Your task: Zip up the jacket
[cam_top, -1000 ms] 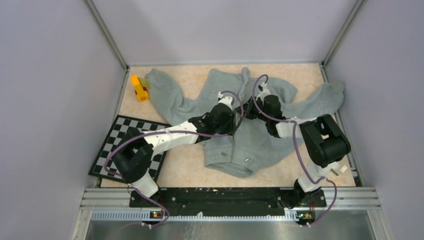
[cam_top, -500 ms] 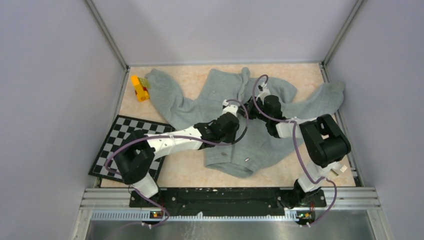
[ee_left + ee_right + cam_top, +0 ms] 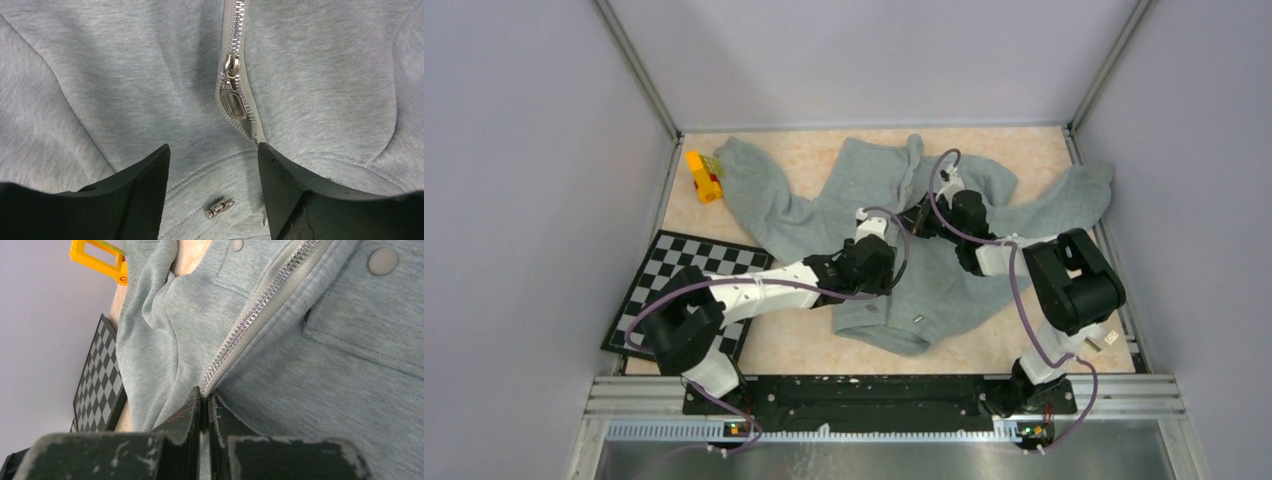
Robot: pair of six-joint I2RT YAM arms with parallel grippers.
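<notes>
Beige tabletop (image 3: 794, 345) carries the grey jacket (image 3: 949, 285), spread out front-up. Left gripper (image 3: 212, 152) hangs spread wide above the jacket's zipper pull (image 3: 233, 102) near the collar. Right gripper (image 3: 204, 399) pinches the jacket's zipper edge nearer the hem.

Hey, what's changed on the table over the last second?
The left claw drew back a little toward the arm bases, along the jacket front toward the collar. It is open over the zipper pull, holding nothing. The right arm did not move, and its right claw is shut on the jacket's zipper edge. Jacket, yellow toy and chessboard stayed put.
</notes>
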